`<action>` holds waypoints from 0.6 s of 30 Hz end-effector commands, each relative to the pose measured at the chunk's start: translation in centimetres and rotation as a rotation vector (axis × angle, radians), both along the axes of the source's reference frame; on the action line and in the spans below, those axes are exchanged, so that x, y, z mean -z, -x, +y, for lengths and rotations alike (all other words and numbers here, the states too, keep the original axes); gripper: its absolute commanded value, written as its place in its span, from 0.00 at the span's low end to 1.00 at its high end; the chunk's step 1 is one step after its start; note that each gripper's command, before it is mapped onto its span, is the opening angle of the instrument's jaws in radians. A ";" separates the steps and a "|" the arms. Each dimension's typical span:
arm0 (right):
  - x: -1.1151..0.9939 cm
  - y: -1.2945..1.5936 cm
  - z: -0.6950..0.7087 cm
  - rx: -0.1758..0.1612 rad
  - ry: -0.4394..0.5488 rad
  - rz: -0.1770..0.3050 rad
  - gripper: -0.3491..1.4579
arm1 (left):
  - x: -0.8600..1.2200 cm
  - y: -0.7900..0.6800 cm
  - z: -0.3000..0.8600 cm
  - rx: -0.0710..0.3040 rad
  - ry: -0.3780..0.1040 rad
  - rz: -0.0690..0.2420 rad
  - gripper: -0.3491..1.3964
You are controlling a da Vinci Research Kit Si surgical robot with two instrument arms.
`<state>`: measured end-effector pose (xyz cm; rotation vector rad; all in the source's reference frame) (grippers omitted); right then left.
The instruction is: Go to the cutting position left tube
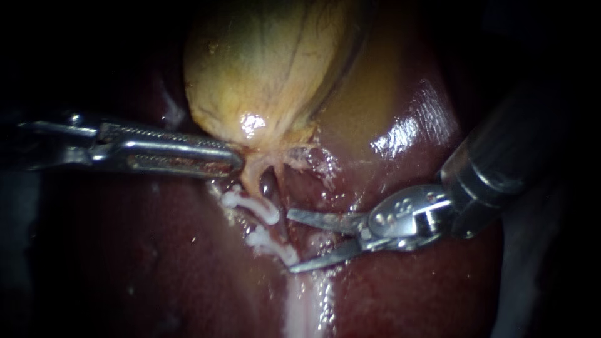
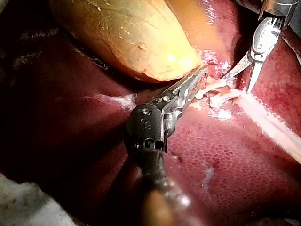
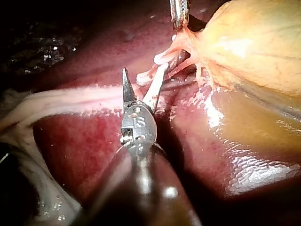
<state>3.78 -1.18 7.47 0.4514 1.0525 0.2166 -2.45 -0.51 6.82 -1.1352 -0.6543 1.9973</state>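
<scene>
Dark red liver (image 1: 156, 263) carries everything, with the gallbladder (image 1: 263, 62) toward its far edge and my left instrument (image 1: 235, 164) holding the gallbladder's neck between closed jaws. From that neck the left tube (image 1: 251, 181) runs down the liver's middle bearing two white clips (image 1: 253, 205). My right instrument (image 1: 292, 241), the nearer one, has its blade-like jaws wide and empty, tips just beside the clips and pointing across the tube's long axis. I judge a short advance would bracket the stretch between the clips; bare liver behind gives room, but the second tube (image 1: 269, 186) lies close alongside.
</scene>
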 end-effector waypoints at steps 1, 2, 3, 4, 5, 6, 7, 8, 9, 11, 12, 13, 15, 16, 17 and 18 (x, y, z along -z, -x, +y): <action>-0.02 -0.02 -0.01 0.001 0.001 0.000 0.99 | 0.00 0.00 0.00 0.000 0.000 0.001 0.00; -0.04 -0.04 -0.01 -0.001 -0.005 0.000 0.99 | 0.00 0.00 0.00 0.001 0.000 0.001 0.00; -0.06 -0.05 -0.02 0.001 -0.004 -0.003 0.99 | 0.00 0.00 0.00 0.001 0.000 0.001 0.00; -0.08 -0.07 -0.02 0.000 -0.004 -0.004 0.99 | 0.00 0.00 0.00 0.001 0.000 0.001 0.00; -0.09 -0.08 -0.01 -0.001 -0.009 -0.008 0.99 | 0.00 0.01 0.00 0.001 0.000 0.001 0.00; -0.11 -0.08 -0.01 -0.002 -0.008 -0.008 0.99 | 0.00 0.01 -0.01 0.001 0.000 0.001 0.00; -0.13 -0.10 -0.01 -0.003 -0.008 -0.009 0.99 | 0.00 0.01 -0.01 0.001 0.000 0.001 0.00; -0.15 -0.11 0.00 -0.002 -0.014 -0.012 0.99 | 0.00 0.01 -0.01 0.001 0.000 0.001 0.00; -0.17 -0.12 0.00 -0.004 -0.018 -0.016 0.99 | 0.00 0.02 -0.01 0.001 0.001 0.001 0.00; -0.21 -0.16 -0.01 -0.002 -0.033 -0.014 0.99 | 0.00 0.03 -0.01 0.001 0.001 0.002 0.00; -0.23 -0.19 -0.02 -0.002 -0.040 -0.013 0.99 | 0.00 0.03 -0.02 0.002 0.001 0.002 0.00; -0.25 -0.22 -0.03 0.004 -0.049 -0.009 0.99 | 0.00 0.03 -0.02 -0.001 0.006 0.001 0.00; -0.27 -0.27 -0.05 0.010 -0.075 -0.003 0.99 | 0.01 0.04 -0.02 -0.001 0.006 0.001 0.00; -0.28 -0.29 -0.05 0.013 -0.084 -0.001 0.99 | 0.01 0.04 -0.02 -0.001 0.006 0.002 0.00; -0.29 -0.32 -0.06 0.021 -0.093 0.001 0.98 | 0.01 0.05 -0.02 -0.001 0.006 0.002 0.00; -0.29 -0.34 -0.06 0.025 -0.104 0.007 0.98 | 0.01 0.05 -0.02 -0.001 0.006 0.002 0.00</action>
